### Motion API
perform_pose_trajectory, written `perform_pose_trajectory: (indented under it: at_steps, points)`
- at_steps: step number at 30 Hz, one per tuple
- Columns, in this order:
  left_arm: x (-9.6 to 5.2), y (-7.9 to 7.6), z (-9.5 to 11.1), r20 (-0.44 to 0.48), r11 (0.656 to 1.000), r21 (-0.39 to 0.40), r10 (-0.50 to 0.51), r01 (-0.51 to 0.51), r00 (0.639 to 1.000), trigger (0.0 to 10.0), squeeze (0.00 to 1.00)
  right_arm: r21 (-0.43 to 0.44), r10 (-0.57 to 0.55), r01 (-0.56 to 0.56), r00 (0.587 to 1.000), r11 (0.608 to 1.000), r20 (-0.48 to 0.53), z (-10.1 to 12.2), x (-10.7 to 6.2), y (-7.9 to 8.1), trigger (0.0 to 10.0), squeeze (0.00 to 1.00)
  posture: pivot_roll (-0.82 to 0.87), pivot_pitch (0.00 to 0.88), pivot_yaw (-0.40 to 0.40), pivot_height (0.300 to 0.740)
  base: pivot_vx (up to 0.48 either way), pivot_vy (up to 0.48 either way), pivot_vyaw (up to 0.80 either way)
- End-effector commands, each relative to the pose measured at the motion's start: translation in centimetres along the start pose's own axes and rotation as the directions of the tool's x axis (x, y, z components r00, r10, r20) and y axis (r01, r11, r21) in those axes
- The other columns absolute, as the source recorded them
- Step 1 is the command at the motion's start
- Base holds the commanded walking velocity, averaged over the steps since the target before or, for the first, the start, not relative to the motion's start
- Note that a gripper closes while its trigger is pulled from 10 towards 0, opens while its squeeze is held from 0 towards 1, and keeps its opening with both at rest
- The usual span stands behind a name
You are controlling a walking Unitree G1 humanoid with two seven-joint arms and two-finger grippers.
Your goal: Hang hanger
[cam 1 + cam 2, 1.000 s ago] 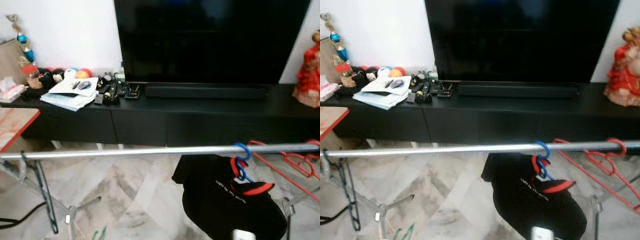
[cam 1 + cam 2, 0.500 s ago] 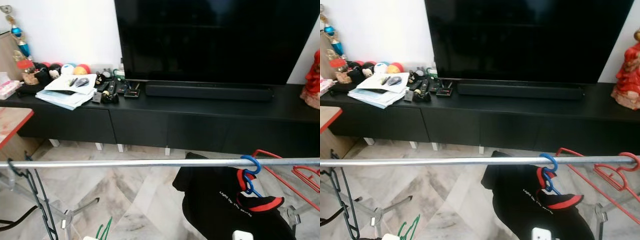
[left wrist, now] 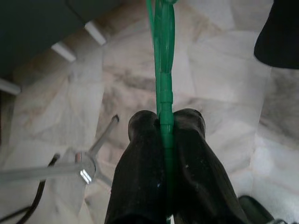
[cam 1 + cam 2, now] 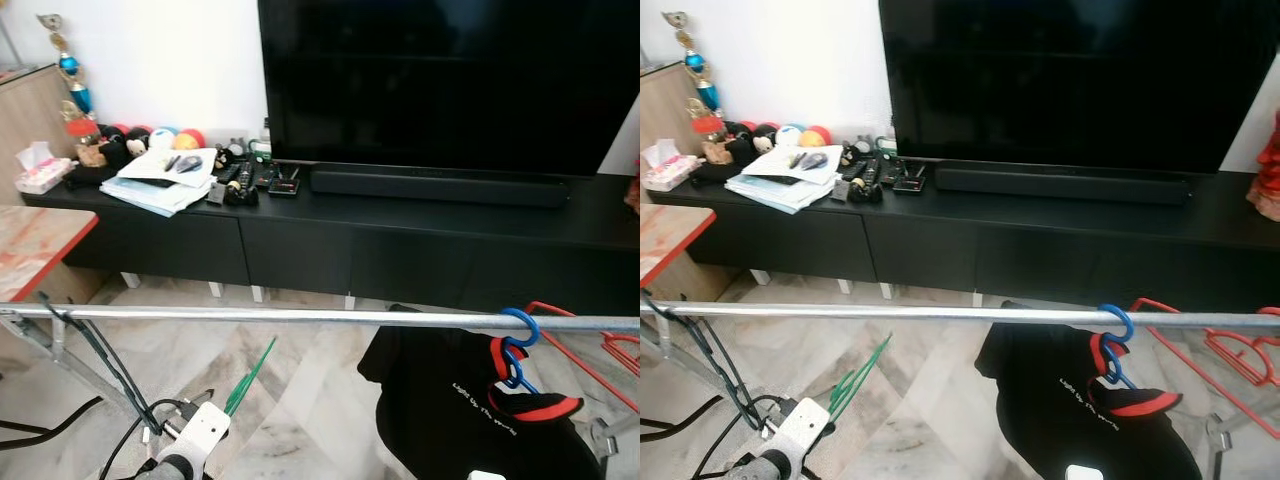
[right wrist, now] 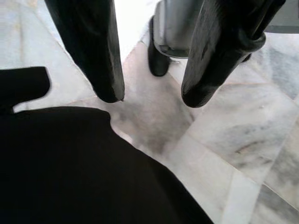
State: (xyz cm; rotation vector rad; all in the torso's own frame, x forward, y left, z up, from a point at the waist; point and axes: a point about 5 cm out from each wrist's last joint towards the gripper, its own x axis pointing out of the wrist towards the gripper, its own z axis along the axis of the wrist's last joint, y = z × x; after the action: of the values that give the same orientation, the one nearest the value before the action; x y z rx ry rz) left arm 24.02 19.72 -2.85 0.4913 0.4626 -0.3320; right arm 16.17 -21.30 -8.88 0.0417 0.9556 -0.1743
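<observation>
Rising into sight below the long silver metal rail (image 4: 300, 316), the left gripper (image 3: 164, 122) now carries the thin green plastic hanger (image 4: 248, 377) pinched tight between its fingers; the hook sits under the bar, so hanging seems close; the right gripper (image 5: 152, 95) hangs spread wide over a black shirt (image 5: 70, 172).

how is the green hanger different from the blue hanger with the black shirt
The green hanger is pinched in the left hand, low beside the rail; the blue hanger is hooked over that rail. The green one is bare; the blue one carries a black shirt with a red collar. They differ in colour, green against blue. Both look like thin plastic hangers.
</observation>
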Motion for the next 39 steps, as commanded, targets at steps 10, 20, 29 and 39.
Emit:
perform_pose_trajectory:
  at_steps: [10, 20, 29, 39]
  points:
    - [-1.5, -1.3, -3.6, -0.184, 0.997, -0.077, -0.039, 0.025, 0.982, 10.0, 0.00, -0.017, 0.015, -0.016, 0.999, 1.000, -0.030, -0.7, -0.1, 0.1, 10.0, 0.00, -0.04, 0.000, 0.040, 0.740, 0.000, 0.000, 0.00]
    - [-4.2, -3.8, -8.0, -0.416, 0.950, -0.286, -0.007, -0.124, 0.910, 10.0, 0.00, -0.020, 0.020, -0.021, 0.999, 1.000, -0.039, -1.0, -0.2, 0.2, 10.0, 0.00, -0.04, 0.000, 0.044, 0.740, 0.000, 0.000, 0.00]
    - [-5.0, -4.5, -8.9, -0.468, 0.922, -0.331, 0.024, -0.200, 0.883, 10.0, 0.00, -0.021, 0.028, -0.028, 0.999, 0.999, -0.034, -0.6, 0.0, 1.2, 10.0, 0.00, -0.04, 0.000, 0.042, 0.740, 0.000, 0.000, 0.00]
    - [-5.5, -5.3, -9.4, -0.499, 0.927, -0.321, 0.009, -0.195, 0.866, 10.0, 0.00, -0.022, 0.028, -0.029, 0.999, 0.999, -0.035, -0.5, 0.0, 1.4, 10.0, 0.00, -0.03, 0.000, 0.041, 0.740, 0.000, -0.172, 0.00]
